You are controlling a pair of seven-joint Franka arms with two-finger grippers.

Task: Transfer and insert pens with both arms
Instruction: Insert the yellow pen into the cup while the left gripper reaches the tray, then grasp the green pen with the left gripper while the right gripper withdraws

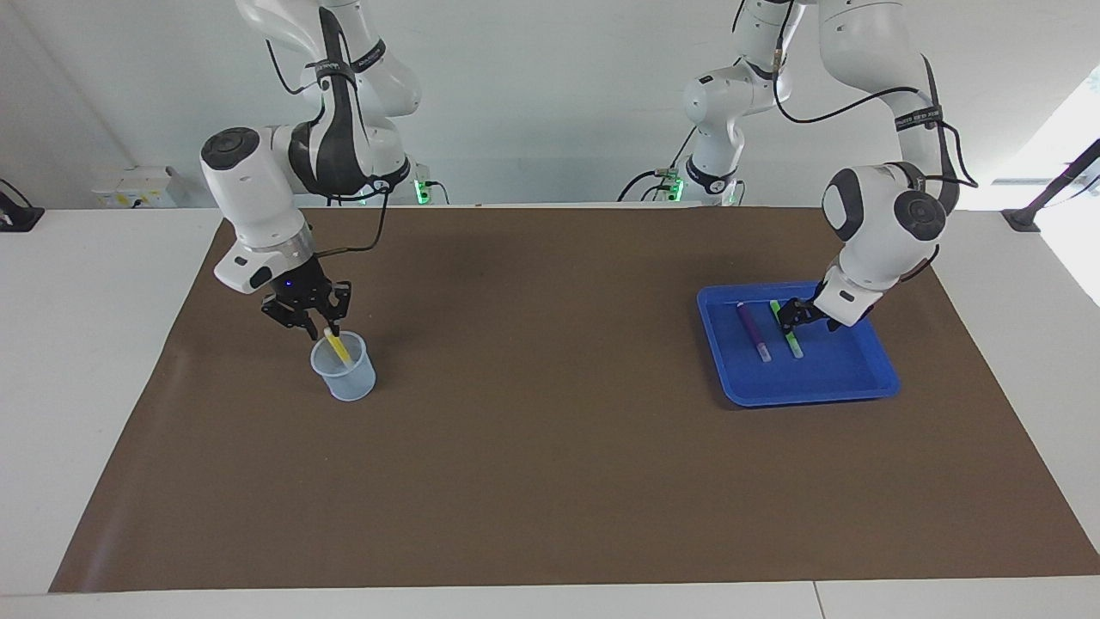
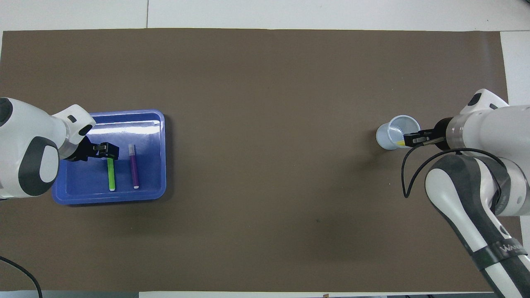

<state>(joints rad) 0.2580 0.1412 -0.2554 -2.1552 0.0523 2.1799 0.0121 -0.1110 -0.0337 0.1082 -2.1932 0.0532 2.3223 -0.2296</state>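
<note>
While the right tool [image 1: 320,327], fingers apart, hangs over the cup [image 1: 345,370] holding the yellow pen [image 1: 337,346], the left tool [image 1: 789,316] straddles the green pen [image 1: 791,342] in the blue tray [image 1: 851,374]; its grip is unclear.

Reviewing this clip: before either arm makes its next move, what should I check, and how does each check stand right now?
1. Yellow pen in the cup: ok, its lower end is inside and it leans on the rim.
2. Cup upright: ok.
3. Right gripper has let go of the yellow pen: ok; it hangs just over the pen's top end.
4. Left gripper lined up on the green pen: ok, it is over the pen's end farther from the robots, in the blue tray.
5. Green pen gripped: cannot tell; it lies flat in the tray.
6. Purple pen out of the way: ok, beside the green pen with a gap.
</note>
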